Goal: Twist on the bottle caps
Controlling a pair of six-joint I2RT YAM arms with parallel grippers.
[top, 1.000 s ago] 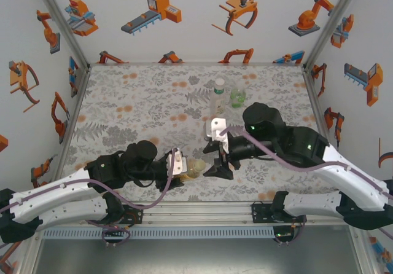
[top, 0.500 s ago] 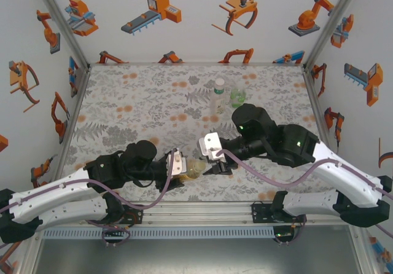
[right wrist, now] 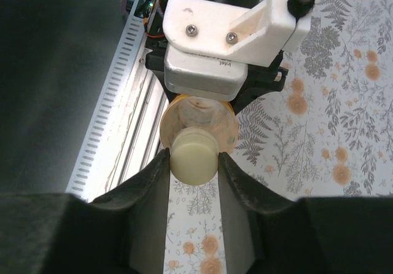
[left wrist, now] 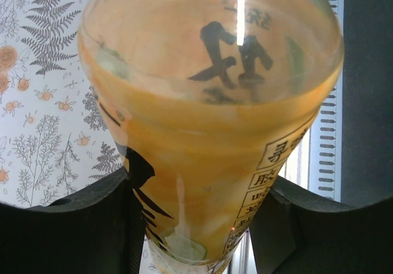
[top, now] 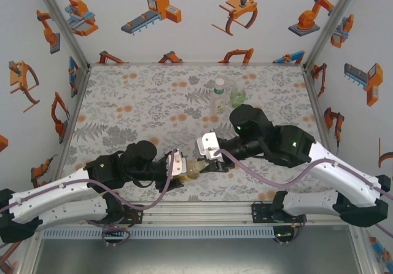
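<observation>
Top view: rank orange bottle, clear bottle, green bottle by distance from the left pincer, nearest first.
1. Orange bottle: in the left pincer, near edge.
2. Clear bottle: far centre, upright.
3. Green bottle: far centre, right of the clear one.

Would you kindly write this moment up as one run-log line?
step: capping | left tool: shut on orange bottle | right tool: shut on cap, at bottle mouth | clear bottle, green bottle: standing farther back
</observation>
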